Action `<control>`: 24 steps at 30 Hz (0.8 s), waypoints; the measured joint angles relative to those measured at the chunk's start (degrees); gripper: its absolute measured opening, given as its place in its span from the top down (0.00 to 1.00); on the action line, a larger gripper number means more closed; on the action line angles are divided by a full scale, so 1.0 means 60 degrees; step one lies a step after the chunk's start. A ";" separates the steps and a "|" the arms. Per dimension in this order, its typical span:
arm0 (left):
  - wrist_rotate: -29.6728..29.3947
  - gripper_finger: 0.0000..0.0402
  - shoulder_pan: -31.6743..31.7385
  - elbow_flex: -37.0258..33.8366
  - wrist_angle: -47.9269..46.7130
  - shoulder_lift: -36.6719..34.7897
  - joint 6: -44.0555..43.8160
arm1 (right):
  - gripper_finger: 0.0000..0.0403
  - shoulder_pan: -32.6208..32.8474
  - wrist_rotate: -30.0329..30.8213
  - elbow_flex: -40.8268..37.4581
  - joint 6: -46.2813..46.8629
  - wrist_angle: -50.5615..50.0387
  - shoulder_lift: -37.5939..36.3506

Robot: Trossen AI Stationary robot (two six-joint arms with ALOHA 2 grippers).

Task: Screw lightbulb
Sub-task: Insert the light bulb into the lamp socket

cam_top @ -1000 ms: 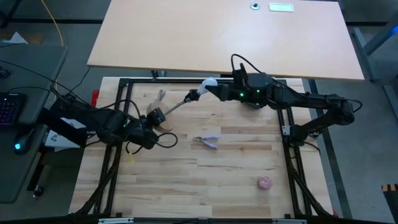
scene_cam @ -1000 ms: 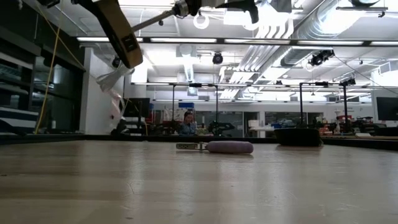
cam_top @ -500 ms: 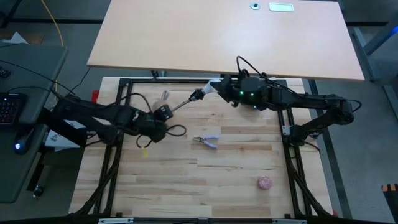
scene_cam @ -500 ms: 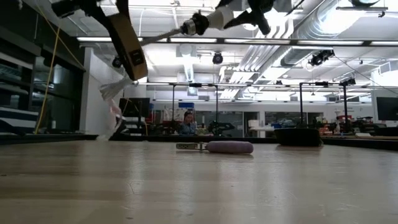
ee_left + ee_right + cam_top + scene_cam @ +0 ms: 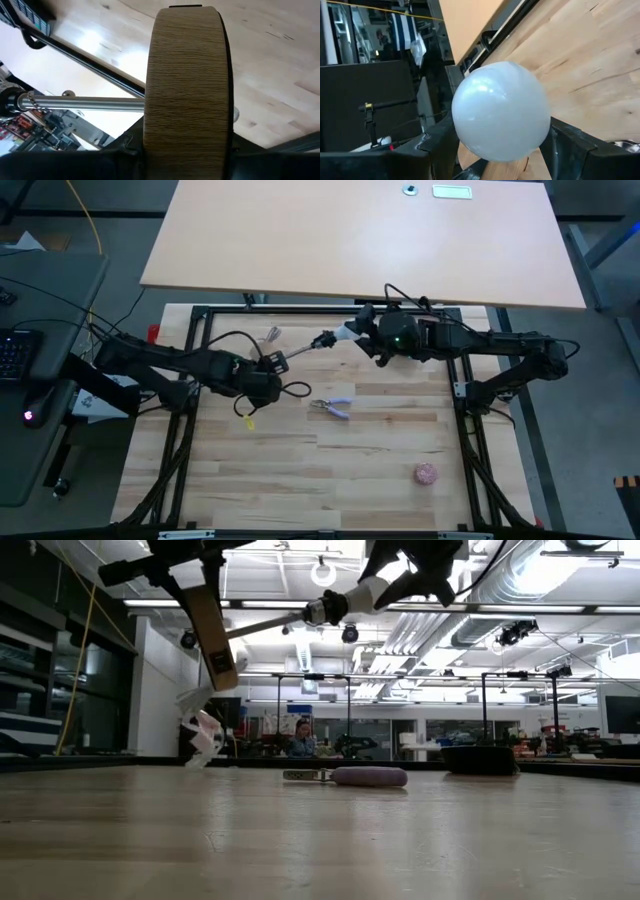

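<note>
The butcher-block table [image 5: 380, 470] carried both arms raised above its far half. Left gripper [image 5: 262, 377], toward the far-left part of the top, had its fingers clamped on the wooden disc [image 5: 187, 85] of a lamp stand, held on edge in the air; a thin metal stem [image 5: 300, 348] ran from the disc toward the right gripper, ending in a black socket [image 5: 322, 610]. Right gripper [image 5: 372, 338], near the middle of the far edge, had its fingers closed around the lightbulb [image 5: 500, 117], whose frosted head filled the right wrist view. The bulb [image 5: 345, 335] sat at the socket end of the stem, well off the table surface (whether the base was seated in the socket could not be told). Purple-handled pliers [image 5: 333, 407] lay flat near the table's centre. A pinkish ball [image 5: 426, 474] rested toward the near-right corner, well apart from both arms.
</note>
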 joint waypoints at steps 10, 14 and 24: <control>0.0432 0.73 -0.0385 0.0000 0.0002 -0.0051 -0.0913 | 0.42 0.0011 -0.0260 0.0018 -0.0876 0.0088 -0.0004; 0.0526 0.73 -0.0458 0.0000 -0.0006 -0.0111 -0.1197 | 0.42 0.0011 -0.0327 0.0033 -0.0975 0.0106 -0.0007; 0.0882 0.52 -0.0571 0.0000 0.0081 -0.0108 -0.1730 | 0.42 0.0018 -0.0572 0.0036 -0.1277 0.0168 -0.0004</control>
